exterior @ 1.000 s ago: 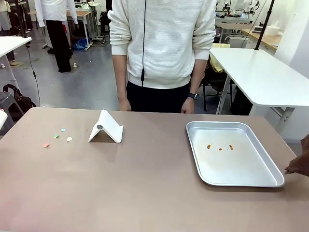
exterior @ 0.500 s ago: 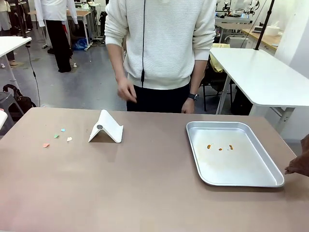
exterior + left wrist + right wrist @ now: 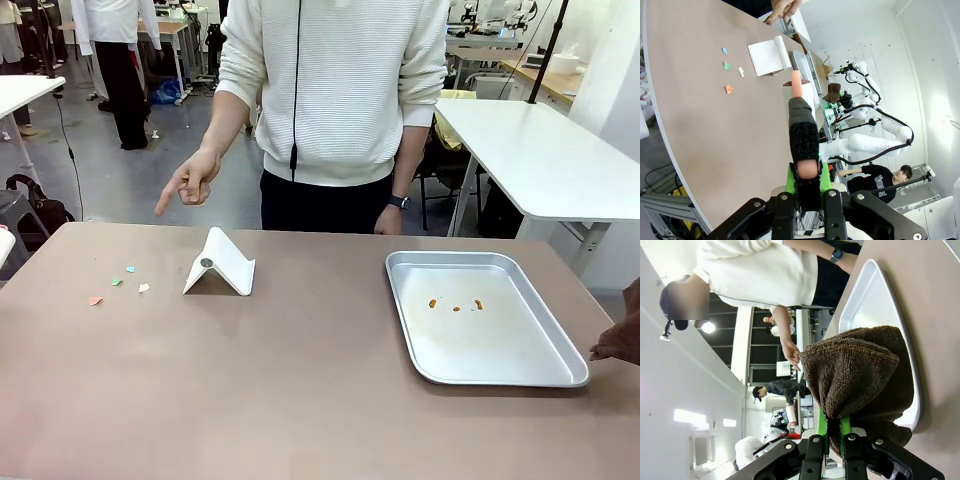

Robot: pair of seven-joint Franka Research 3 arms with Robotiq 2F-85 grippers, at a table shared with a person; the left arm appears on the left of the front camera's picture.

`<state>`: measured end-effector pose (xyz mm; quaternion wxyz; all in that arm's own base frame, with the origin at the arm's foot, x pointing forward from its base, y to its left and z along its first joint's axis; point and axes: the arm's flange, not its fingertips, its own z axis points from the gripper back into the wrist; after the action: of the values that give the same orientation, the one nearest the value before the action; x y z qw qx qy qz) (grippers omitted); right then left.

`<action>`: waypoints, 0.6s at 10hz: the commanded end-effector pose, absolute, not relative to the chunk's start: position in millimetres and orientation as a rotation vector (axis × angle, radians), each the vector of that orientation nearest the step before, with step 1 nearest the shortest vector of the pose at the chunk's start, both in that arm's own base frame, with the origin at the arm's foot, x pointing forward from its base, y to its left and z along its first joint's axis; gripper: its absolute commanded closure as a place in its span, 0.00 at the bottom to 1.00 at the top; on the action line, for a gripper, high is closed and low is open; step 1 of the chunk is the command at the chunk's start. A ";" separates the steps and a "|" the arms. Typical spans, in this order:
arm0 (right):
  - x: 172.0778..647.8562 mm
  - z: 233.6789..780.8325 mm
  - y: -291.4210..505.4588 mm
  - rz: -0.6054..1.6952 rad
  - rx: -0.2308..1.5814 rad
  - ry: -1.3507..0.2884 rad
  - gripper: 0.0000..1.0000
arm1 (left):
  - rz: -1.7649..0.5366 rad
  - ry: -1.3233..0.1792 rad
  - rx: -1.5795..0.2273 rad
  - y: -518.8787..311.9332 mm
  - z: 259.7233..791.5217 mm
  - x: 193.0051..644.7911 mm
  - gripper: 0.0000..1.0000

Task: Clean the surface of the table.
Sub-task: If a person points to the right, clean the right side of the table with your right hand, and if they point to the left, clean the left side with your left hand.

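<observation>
Four coloured paper scraps point(image 3: 118, 285) lie far-left on the table point(image 3: 300, 400) in the front view, where a person's hand point(image 3: 190, 180) points beyond the far edge and a silver tray point(image 3: 450, 256) sits right. Left wrist view: the left pincer point(image 3: 805, 175) is clenched on a black-sleeved stick point(image 3: 804, 135). Right wrist view: the right pincer point(image 3: 832, 427) grips a brown towel point(image 3: 860, 375) beside the tray's near right corner.

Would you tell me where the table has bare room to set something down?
The wide near half of the table is bare, as is the strip between the white stand and the tray. Crowded: the paper scraps left of the stand.
</observation>
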<state>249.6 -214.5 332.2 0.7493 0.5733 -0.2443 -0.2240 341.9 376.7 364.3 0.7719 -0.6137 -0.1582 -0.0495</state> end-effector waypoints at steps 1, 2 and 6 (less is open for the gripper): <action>246.6 338.9 -214.5 -0.477 1.257 -0.538 1.00 | -0.119 -0.351 -1.328 376.3 366.5 339.7 1.00; 246.6 338.9 -214.5 -0.477 1.257 -0.538 1.00 | -0.119 -0.351 -1.328 376.3 366.5 339.7 1.00; 246.6 338.9 -214.5 -0.477 1.257 -0.538 1.00 | -0.010 -0.377 -1.287 367.1 365.3 344.1 0.80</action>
<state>249.6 -214.5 332.2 0.7493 0.5733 -0.2443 -0.2240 343.4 378.1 361.6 0.7773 -0.6071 -0.1607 -0.0377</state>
